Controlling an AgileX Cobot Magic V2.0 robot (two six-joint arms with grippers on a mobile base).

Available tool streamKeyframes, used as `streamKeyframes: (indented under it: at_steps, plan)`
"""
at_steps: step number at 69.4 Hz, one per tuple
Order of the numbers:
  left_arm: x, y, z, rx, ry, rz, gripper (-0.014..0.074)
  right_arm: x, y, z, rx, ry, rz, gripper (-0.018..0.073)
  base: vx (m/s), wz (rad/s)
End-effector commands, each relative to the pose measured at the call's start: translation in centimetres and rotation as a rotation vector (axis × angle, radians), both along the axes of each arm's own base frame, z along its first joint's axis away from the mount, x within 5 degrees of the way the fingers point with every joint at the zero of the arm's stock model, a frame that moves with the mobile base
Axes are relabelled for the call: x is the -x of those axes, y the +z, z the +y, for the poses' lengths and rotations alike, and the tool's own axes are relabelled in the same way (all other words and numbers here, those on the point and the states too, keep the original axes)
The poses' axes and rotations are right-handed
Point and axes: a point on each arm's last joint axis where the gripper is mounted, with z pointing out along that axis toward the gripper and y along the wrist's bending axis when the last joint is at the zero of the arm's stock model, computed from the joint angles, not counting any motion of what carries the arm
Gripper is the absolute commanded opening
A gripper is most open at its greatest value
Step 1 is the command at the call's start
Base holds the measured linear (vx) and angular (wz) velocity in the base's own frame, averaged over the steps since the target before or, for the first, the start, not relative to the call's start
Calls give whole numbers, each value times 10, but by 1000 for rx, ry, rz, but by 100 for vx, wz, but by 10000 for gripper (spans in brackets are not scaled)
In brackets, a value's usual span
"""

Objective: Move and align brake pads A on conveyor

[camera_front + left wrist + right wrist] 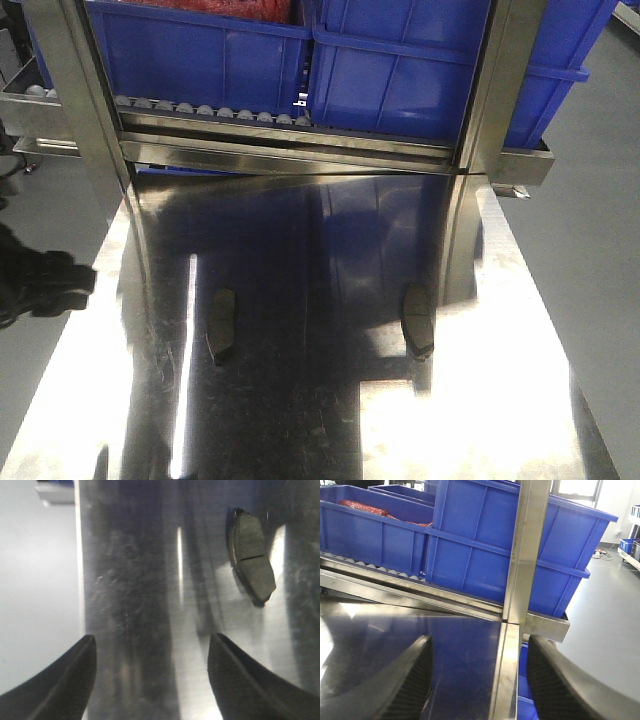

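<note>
The left claw [152, 647] hangs wide open over the steel table [130, 580] near its left edge, with a brake pad [251, 562] lying flat ahead and to its right; it should shift across and straddle the pad's narrow width before closing. A second pad [418, 318] lies well apart further right. The right claw [477, 680] gapes wide too (holding nothing), facing the blue bins [485, 550]. The conveyor is in view, and only two pads show.

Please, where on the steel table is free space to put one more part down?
Bare: the strip between the left brake pad and the right brake pad, the near end of the steel table, and the band up to the roller rack. Crowded only there, with blue bins.
</note>
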Motion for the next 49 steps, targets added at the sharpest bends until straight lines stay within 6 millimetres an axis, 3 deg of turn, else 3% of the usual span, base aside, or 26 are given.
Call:
streamKeyframes:
  at_steps: [1, 27, 49]
  plan:
    - [-22, 6, -15, 77, 3, -46, 461, -1, 15, -1, 1, -15, -94, 416, 0, 0]
    - [-69, -19, -113, 35, -159, 23, 461, -1, 15, -1, 1, -15, -94, 416, 0, 0]
    - [-97, -57, -131, 46, -36, 135, 461, -1, 15, -1, 1, -15, -94, 416, 0, 0]
